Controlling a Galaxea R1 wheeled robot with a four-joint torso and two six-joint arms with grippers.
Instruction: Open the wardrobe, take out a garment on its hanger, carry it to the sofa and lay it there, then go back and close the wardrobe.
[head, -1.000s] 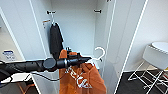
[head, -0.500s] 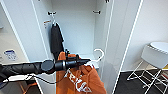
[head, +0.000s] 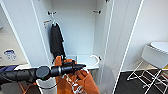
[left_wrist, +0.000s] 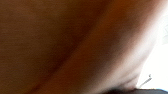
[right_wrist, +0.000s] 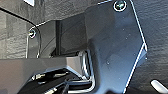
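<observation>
The wardrobe (head: 77, 27) stands open in front of me, both white doors swung wide. In the head view my left gripper (head: 81, 66) reaches in from the left, in front of the wardrobe's lower part, shut on the hanger. The hanger's white hook (head: 96, 59) curves up just right of the gripper. The burnt-orange garment (head: 85, 81) with white letters hangs bunched below the gripper. Orange cloth (left_wrist: 62, 45) lies right against the left wrist camera.
A black T-shirt (head: 57, 41) hangs on the left inside the wardrobe. The open right door (head: 122, 37) stands to the left of a white chair (head: 155, 56) on thin metal legs at the right. Dark floor (head: 130, 85) lies below the door.
My left arm with the orange garment has sunk a little lower in front of the wardrobe. The head view has shifted slightly.
</observation>
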